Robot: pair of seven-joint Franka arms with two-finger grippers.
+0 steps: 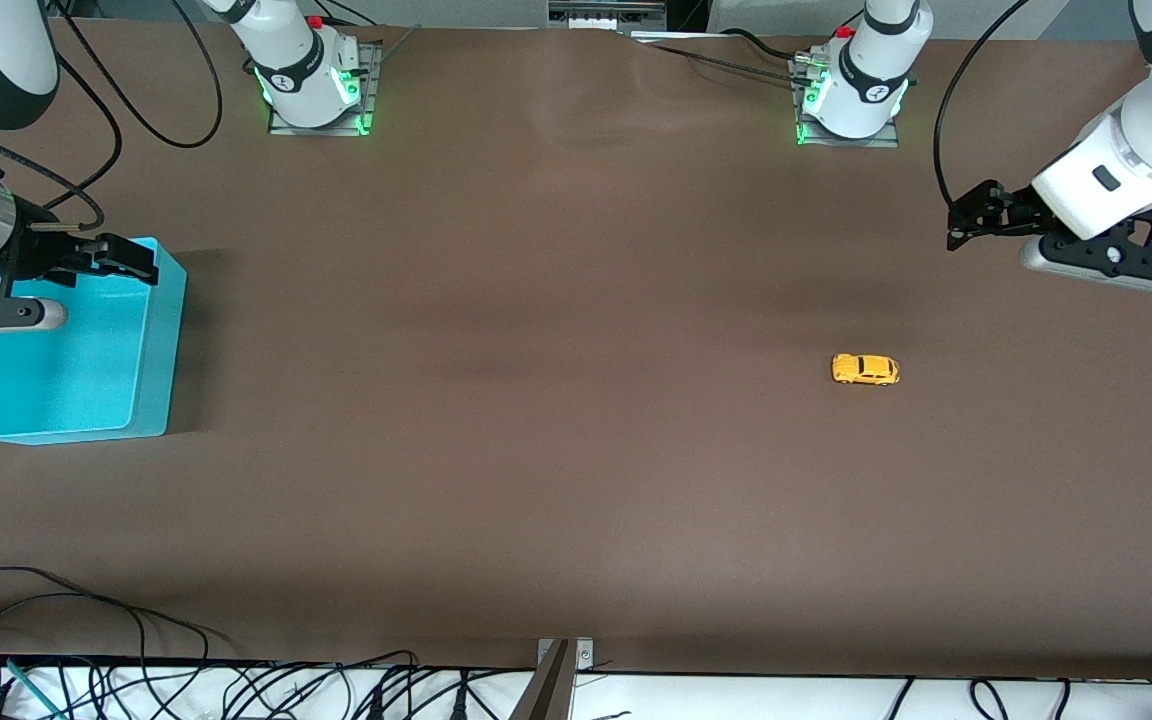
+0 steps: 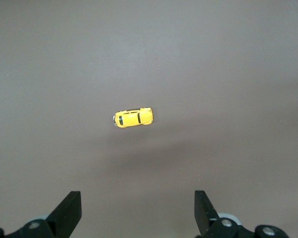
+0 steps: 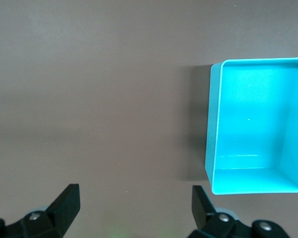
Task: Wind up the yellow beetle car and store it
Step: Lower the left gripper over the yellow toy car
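Beetle car aside, the brown table [image 1: 536,420] is the biggest thing before me, bare across its middle. At the right arm's end stands a turquoise bin [image 1: 151,350], open-topped; my right wrist view looks straight down into it [image 3: 216,148] and shows nothing inside, which the front view only half reveals. My right gripper [image 1: 141,262] hangs over that bin's rim, fingers [image 3: 64,203] spread wide. My left gripper [image 1: 966,225] hovers over the table at the left arm's end, fingers [image 2: 69,210] likewise apart and holding nothing. Smallest is the yellow beetle car [image 1: 865,369], on its wheels on the table, nearer the front camera than my left gripper; the left wrist view [image 2: 133,117] shows its dark windows.
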